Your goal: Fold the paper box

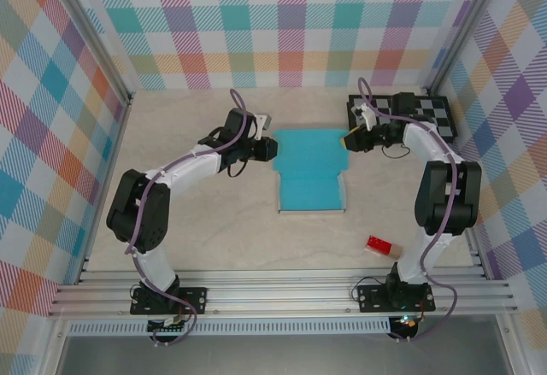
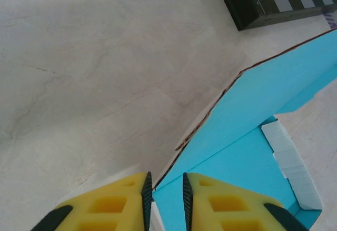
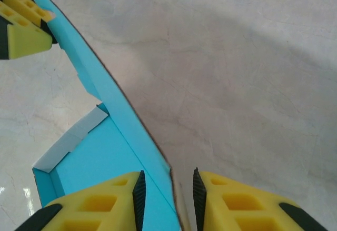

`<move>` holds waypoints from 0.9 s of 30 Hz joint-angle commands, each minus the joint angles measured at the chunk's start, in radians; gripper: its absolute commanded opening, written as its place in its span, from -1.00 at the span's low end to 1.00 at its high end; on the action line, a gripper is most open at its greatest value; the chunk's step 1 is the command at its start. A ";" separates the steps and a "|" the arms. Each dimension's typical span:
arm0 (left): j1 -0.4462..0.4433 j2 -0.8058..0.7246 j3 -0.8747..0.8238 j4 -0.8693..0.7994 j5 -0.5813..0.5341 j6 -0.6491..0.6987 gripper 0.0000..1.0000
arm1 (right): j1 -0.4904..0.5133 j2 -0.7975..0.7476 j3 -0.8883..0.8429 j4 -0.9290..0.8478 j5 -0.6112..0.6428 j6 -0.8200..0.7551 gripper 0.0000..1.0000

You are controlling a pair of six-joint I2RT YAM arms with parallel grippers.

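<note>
Starting nearest the bases with the small red block (image 1: pixel 379 245), off to the right and well apart from the action. Moving up to the paper box (image 1: pixel 309 170): lies mid-table, teal face up, narrow panel toward the bases, wider panel beyond. Flanked at that wider panel by the left gripper (image 1: pixel 272 149) and the right gripper (image 1: pixel 346 141), one at each side edge. Looks like a matched setup for raising the far flap evenly.

Switching to the left wrist camera: straddles the card's edge with yellow fingers (image 2: pixel 110 204) parted a little, leaving more room than the thin card needs, so no pinch, nothing clamped. Same story from the right wrist: slightly parted, with the raised teal edge running between, not squeezed.

Reveals what the overhead flattens out, too: a long flap standing tilted off the table and a white tab (image 3: pixel 68 141) turned up at the corner. Farthest back, beside the right gripper, the checkerboard (image 1: pixel 419 110), uninvolved.
</note>
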 commanded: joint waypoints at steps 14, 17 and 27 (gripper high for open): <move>-0.011 0.014 0.012 0.066 0.069 0.025 -0.69 | -0.018 -0.117 -0.150 0.075 0.016 -0.024 -0.36; -0.018 0.011 0.003 0.082 0.078 0.022 -0.77 | -0.019 -0.120 -0.155 0.092 -0.024 -0.008 -0.37; -0.058 -0.007 -0.017 0.103 -0.039 0.040 -1.00 | -0.020 -0.131 -0.170 0.127 -0.008 0.042 -0.34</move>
